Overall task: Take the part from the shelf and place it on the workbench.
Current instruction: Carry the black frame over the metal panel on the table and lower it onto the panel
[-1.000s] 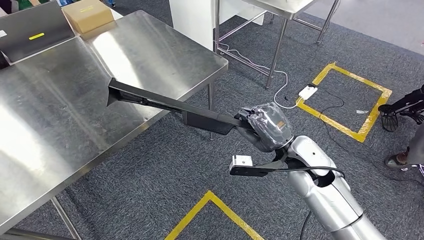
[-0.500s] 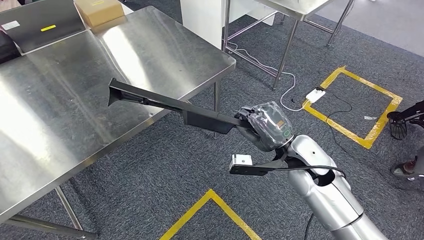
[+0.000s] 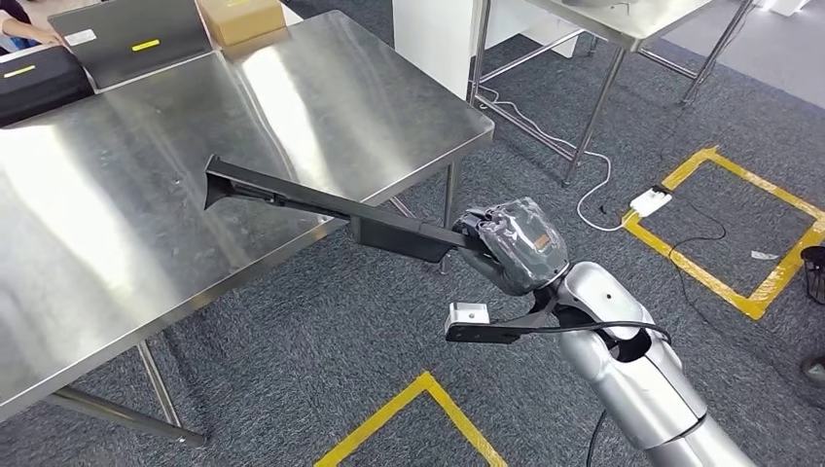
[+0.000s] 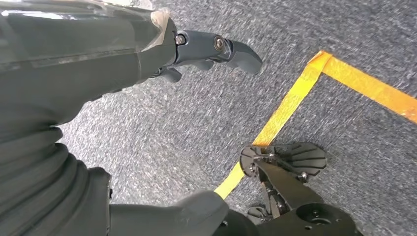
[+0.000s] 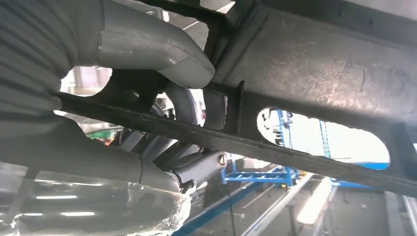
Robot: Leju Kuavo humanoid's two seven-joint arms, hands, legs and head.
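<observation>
**Part held out over the workbench**

While the workbench (image 3: 292, 107) is used as the landmark, the long black part (image 3: 331, 206) is seen with its far end above the steel top and its near end past the edge, gripped by the right hand (image 3: 511, 248). Away from the bench, the left hand (image 4: 147, 54) is hung over carpet, fingers loosely apart, nothing held.

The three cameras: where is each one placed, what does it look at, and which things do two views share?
Head view: high on the body, looking down at the steel workbench; right hand holds the long black part.
Left wrist view: behind the left hand, facing carpet and yellow tape.
Right wrist view: behind the right hand, close on the part.
Shared: right hand and part.
</observation>
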